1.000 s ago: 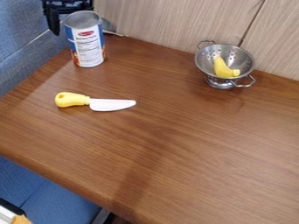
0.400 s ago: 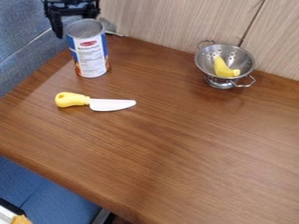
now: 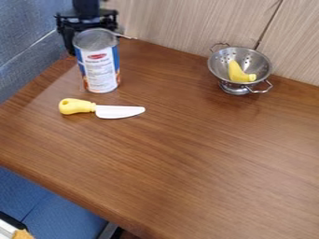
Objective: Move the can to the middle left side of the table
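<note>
Supporting the whole arrangement, the wooden table (image 3: 211, 163) offers a flat base. The colander (image 3: 246, 67), at its far right, stands on a foot that keeps the bowl raised. The gripper (image 3: 88, 23) is behind the can (image 3: 100, 67), a position suited to guiding it nearer; whether it is wide, narrow or clasping cannot be told, as the can masks it. The can is upright at the far left, probably short of its goal. The toy knife (image 3: 103, 109) lies just in front, a likely obstacle. The yellow piece (image 3: 240, 72) rests cradled in the colander.
</note>
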Robot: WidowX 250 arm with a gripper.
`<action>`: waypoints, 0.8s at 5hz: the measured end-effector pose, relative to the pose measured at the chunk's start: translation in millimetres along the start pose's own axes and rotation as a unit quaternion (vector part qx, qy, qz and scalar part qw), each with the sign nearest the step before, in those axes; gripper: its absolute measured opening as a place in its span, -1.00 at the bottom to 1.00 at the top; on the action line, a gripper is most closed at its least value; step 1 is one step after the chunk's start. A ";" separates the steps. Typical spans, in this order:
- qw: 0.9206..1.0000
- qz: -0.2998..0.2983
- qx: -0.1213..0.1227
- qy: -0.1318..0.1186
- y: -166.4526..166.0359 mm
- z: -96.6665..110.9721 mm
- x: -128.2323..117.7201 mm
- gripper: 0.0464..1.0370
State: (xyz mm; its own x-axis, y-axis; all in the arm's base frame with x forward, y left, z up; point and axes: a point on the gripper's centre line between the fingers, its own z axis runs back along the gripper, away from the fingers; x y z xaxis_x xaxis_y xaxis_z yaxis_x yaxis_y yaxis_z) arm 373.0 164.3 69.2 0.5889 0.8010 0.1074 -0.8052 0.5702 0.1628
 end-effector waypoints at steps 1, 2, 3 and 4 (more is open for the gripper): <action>1.000 -0.010 0.003 -0.002 -1.8 -5.2 -13.5 0.93; 1.000 -0.017 -0.005 -0.004 1.7 -0.2 -24.6 0.93; 0.999 -0.036 -0.005 -0.006 0.9 -0.5 -37.9 0.93; 0.999 -0.046 -0.003 -0.025 0.9 8.8 -45.9 0.93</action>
State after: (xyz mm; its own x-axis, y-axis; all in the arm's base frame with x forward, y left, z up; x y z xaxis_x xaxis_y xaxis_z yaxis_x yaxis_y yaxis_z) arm 345.8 126.4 73.1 0.6628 0.7353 0.1413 -0.7480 0.6419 0.1686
